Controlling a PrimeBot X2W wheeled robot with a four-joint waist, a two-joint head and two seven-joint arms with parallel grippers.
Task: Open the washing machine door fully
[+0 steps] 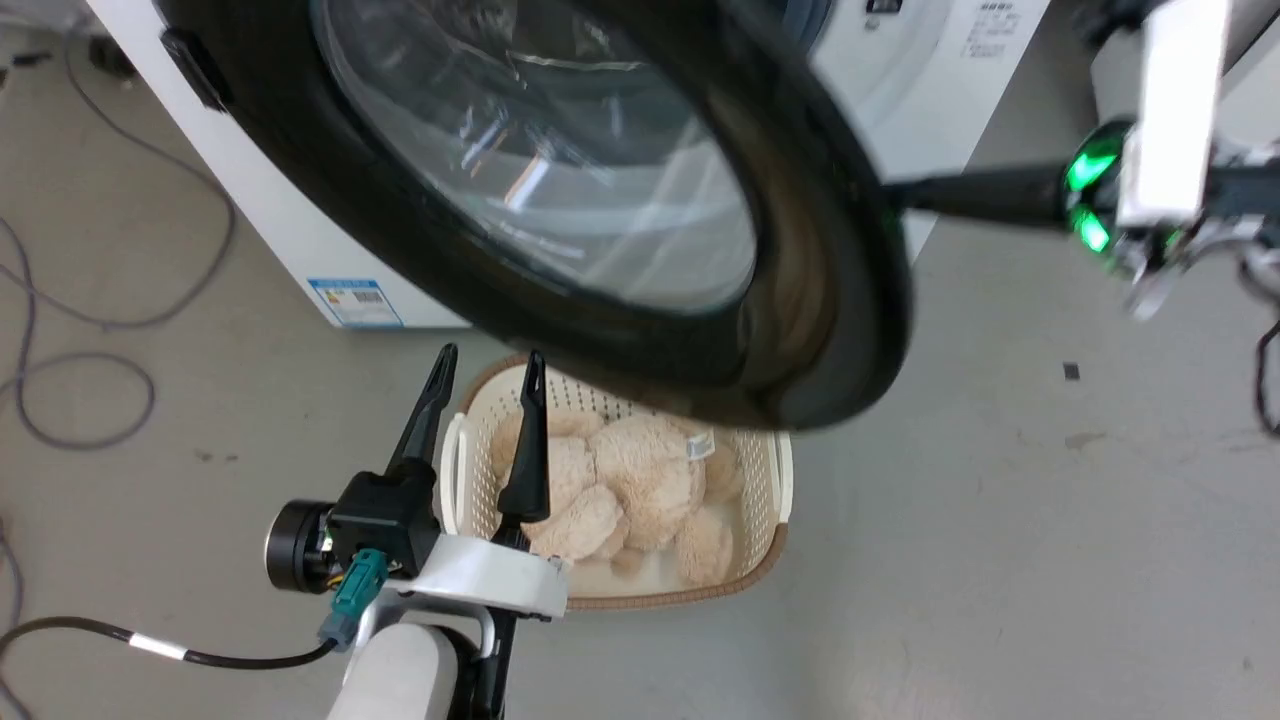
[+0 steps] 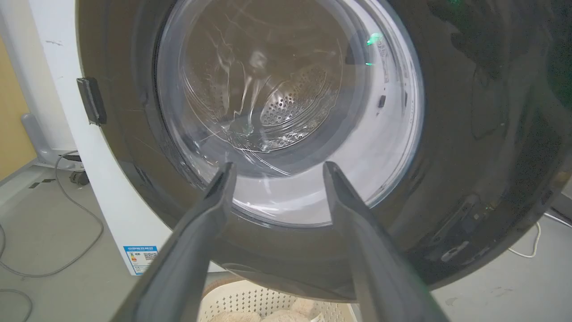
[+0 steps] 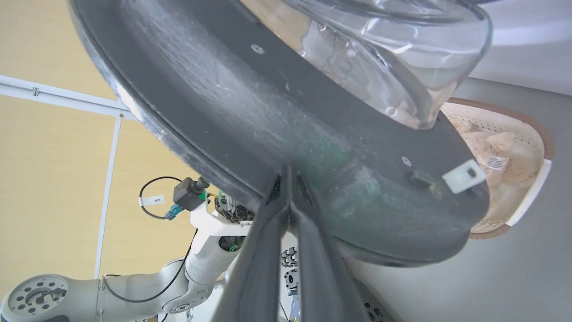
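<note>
We note the washing machine (image 1: 290, 215) behind, its washing machine door (image 1: 820, 300) swung partway out above a basket (image 1: 768, 500). Our right gripper (image 3: 289, 172) has its fingers pressed together, tips against the door's inner face. The left gripper (image 1: 490, 355) is spread, holding nothing.

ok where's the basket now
In the head view the basket sits on the floor at lower centre, under the bottom edge of the open door, with the left end effector at its left rim.
</note>
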